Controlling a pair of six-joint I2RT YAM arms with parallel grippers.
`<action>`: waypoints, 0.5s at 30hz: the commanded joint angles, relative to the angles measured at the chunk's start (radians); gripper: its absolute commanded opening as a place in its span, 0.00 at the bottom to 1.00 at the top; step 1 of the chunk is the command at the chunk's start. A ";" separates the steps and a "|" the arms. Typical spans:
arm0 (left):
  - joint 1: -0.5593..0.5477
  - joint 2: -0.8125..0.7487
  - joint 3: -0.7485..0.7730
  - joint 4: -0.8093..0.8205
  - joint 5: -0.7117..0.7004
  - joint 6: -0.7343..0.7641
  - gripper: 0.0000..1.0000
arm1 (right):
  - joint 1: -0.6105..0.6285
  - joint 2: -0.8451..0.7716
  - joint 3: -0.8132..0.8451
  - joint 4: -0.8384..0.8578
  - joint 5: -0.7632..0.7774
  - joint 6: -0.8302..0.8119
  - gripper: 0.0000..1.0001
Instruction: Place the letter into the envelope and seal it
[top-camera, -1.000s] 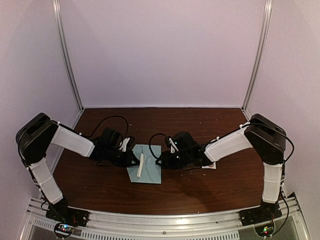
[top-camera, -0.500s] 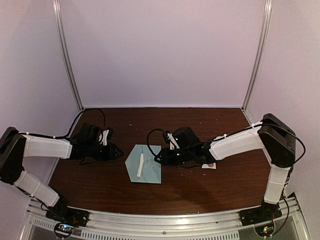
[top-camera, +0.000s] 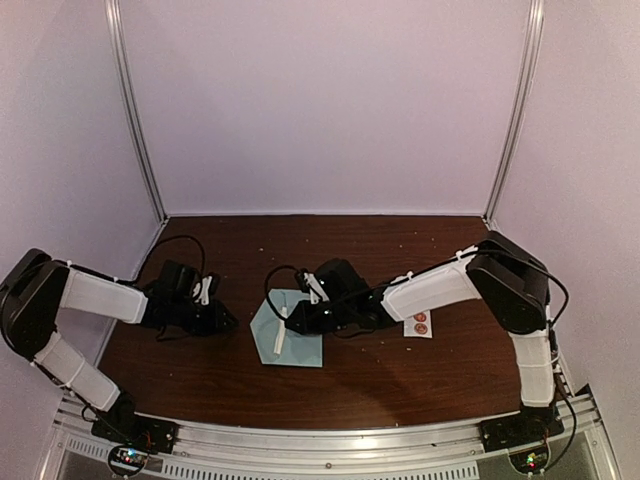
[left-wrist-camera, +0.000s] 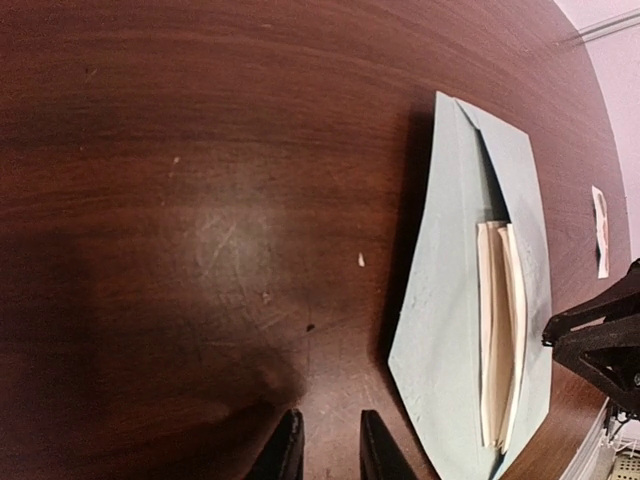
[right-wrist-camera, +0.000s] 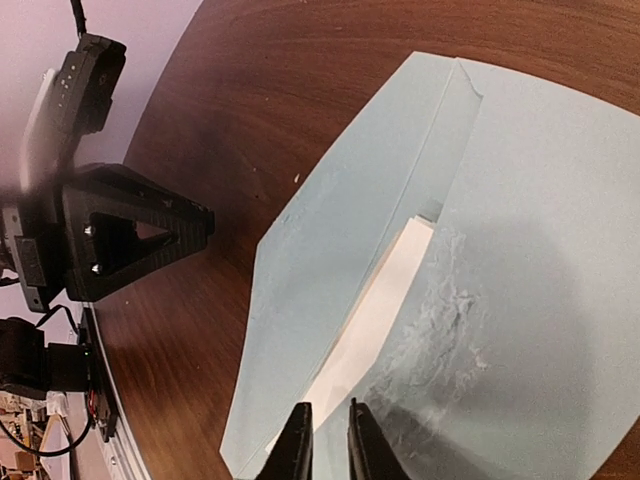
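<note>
Left wrist shows letter (left-wrist-camera: 497, 330) cream-layered in envelope (left-wrist-camera: 440, 300); left pincer (left-wrist-camera: 330, 430), right pincer (right-wrist-camera: 327, 420) narrow.

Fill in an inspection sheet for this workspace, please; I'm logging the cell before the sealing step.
Surface: dark wooden table, few pale specks.
Job's things: envelope lies flat, flap open; folded letter shows at its mouth.
Clutter: small white sticker sheet right of the envelope, apart.
Grippers: left gripper narrowly open, empty, beside envelope; right gripper low over letter, grip unclear.
Cables: black loops at both wrists.
Surroundings: pale walls, metal posts.
</note>
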 joint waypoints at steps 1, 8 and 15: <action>0.009 0.046 -0.013 0.073 0.026 0.002 0.20 | 0.001 0.068 0.050 -0.012 -0.014 0.004 0.11; 0.009 0.114 0.003 0.108 0.067 0.004 0.17 | 0.000 0.128 0.033 -0.043 -0.003 0.038 0.10; -0.002 0.182 0.024 0.176 0.165 -0.004 0.15 | 0.000 0.120 0.002 -0.030 -0.001 0.044 0.10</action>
